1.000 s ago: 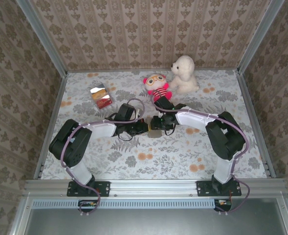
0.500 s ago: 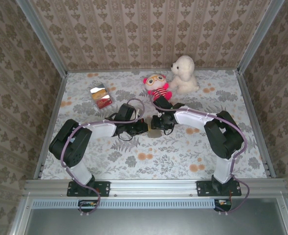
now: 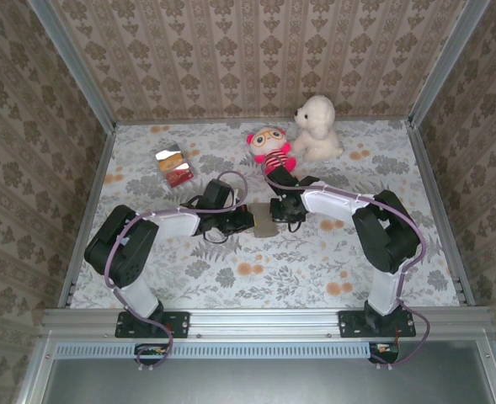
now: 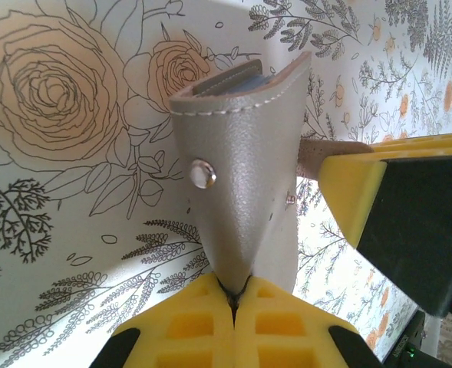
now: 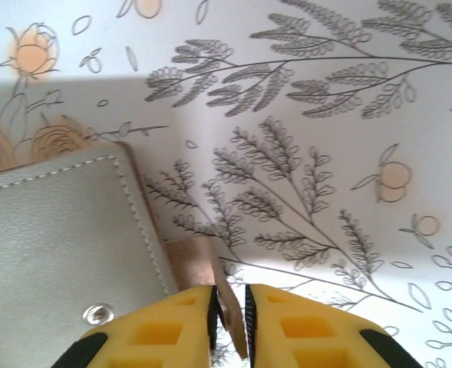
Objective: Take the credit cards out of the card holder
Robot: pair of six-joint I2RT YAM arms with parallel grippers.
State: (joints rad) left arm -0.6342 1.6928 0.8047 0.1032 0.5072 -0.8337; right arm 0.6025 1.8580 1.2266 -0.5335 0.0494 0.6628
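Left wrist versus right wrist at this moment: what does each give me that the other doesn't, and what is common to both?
Left wrist: the left gripper is clamped on the folded end of the card holder, and dark and bluish layers sit between the holder's leaves at the open end. Right wrist: the right gripper's part-open fingers are around the gold-brown card, which sticks out past the holder's stitched edge. Both: the grey holder with its metal stud, that card, and the flowered table cover.
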